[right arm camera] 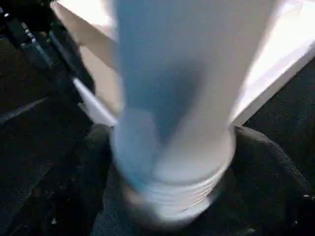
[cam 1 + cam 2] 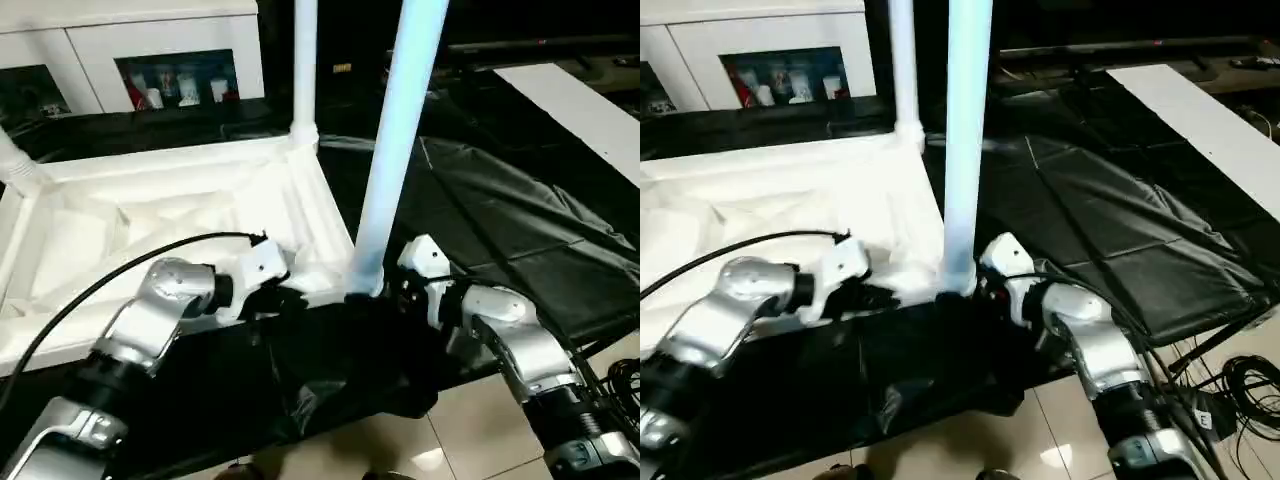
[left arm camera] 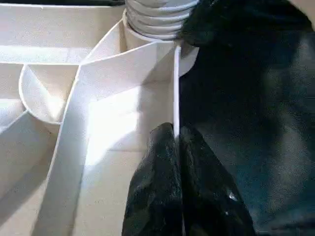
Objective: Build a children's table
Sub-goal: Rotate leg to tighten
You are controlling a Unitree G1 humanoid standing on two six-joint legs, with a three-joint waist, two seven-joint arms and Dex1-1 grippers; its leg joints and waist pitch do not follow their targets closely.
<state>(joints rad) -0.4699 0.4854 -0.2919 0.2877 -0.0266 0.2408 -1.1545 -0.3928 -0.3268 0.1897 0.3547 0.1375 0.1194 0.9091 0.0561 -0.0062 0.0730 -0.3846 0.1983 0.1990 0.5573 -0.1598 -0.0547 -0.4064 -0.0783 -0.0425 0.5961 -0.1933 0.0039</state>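
The white tabletop (image 2: 150, 190) lies upside down on black sheeting, ribbed underside up. One white leg (image 2: 305, 60) stands in its far right corner socket, and another leg (image 2: 15, 160) rises at the far left corner. A third leg (image 2: 400, 150) stands upright at the near right corner, its threaded end (image 1: 167, 196) low between my right gripper's fingers (image 1: 266, 162). My right gripper (image 2: 375, 293) is shut on that leg near its base. My left gripper (image 3: 176, 142) is shut on the tabletop's thin rim wall (image 3: 175, 83), just left of that corner socket (image 3: 157, 19).
A white cabinet with glass doors (image 2: 150, 50) stands behind the tabletop. Black sheeting (image 2: 500, 220) covers the work table to the right, with a white board (image 2: 590, 110) beyond it. Pale floor tiles (image 2: 470, 430) and loose cables (image 2: 1250, 390) lie near my right arm.
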